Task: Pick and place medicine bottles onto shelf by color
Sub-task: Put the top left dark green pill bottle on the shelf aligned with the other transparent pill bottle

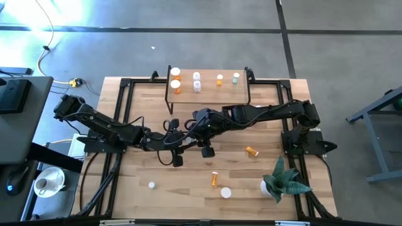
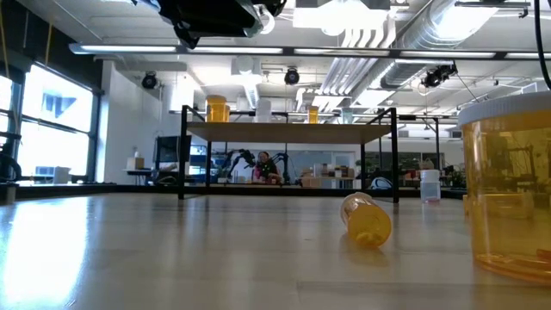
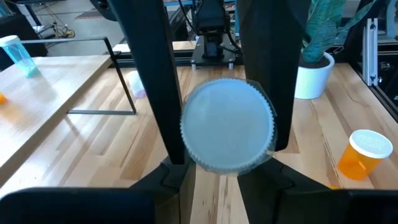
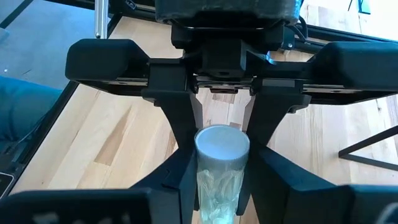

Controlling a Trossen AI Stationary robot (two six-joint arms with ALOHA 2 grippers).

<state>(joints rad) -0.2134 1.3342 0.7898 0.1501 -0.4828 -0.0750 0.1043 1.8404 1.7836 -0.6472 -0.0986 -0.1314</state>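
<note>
right wrist view shows both grippers clamped on one clear bottle (image 4: 222, 163) mid-table near the shelf (image 1: 207, 88), left gripper (image 4: 221, 109) and right gripper (image 4: 221, 186) gripping opposite ends, likely a handover for shelving by color

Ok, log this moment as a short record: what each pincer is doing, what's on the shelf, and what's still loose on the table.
left pincer: shut on the pale bottle with a white cap, raised over mid-table
right pincer: closed on the same bottle, facing the left pincer
shelf: six upright bottles: two orange, two clear, a smaller orange, one green
table: orange bottle lying on its side, and a few more near the front edge
plant: front right corner
</note>
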